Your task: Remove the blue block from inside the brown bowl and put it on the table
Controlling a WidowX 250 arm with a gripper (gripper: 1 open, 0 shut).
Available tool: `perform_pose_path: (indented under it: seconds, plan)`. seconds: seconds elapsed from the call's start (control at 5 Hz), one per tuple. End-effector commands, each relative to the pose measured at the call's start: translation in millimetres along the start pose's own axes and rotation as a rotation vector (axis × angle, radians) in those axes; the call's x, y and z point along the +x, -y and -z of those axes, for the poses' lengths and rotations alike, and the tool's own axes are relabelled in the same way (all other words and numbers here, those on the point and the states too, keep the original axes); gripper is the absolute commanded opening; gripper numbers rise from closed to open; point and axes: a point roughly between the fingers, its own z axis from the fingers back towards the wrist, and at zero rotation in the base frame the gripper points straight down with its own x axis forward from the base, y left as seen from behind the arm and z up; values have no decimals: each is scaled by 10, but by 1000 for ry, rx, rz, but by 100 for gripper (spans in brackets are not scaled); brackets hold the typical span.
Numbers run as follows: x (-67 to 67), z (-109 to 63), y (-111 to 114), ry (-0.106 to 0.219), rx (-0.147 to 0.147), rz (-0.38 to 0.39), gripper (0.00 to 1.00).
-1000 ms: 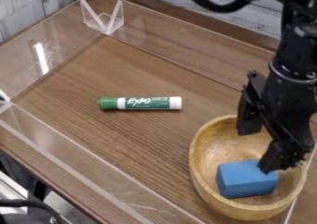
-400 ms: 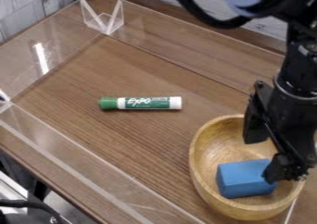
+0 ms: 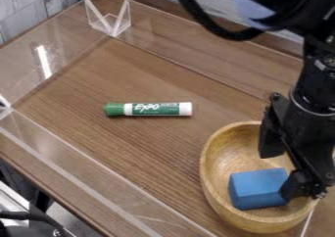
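Note:
The blue block lies inside the brown bowl at the front right of the table. My black gripper hangs over the right half of the bowl, down inside its rim and just right of the block. It is open, with one finger at the bowl's back rim and the other by the block's right end. Nothing is between the fingers. The arm hides the bowl's right rim.
A green-labelled marker lies flat mid-table, left of the bowl. Low clear acrylic walls edge the table, with a clear corner piece at the back left.
The gripper has shifted a little to the right and lower over the bowl, still open. The block, bowl and marker have not moved.

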Motion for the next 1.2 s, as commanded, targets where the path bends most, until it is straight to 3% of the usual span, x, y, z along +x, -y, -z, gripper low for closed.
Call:
perform_pose_path:
  seconds: [0.0, 0.8, 1.0]
  plan:
    - [67, -80, 4, 48, 14, 6, 100]
    - [59, -91, 6, 100, 30, -13, 100]
    - [45, -21, 11, 100, 32, -14, 100]
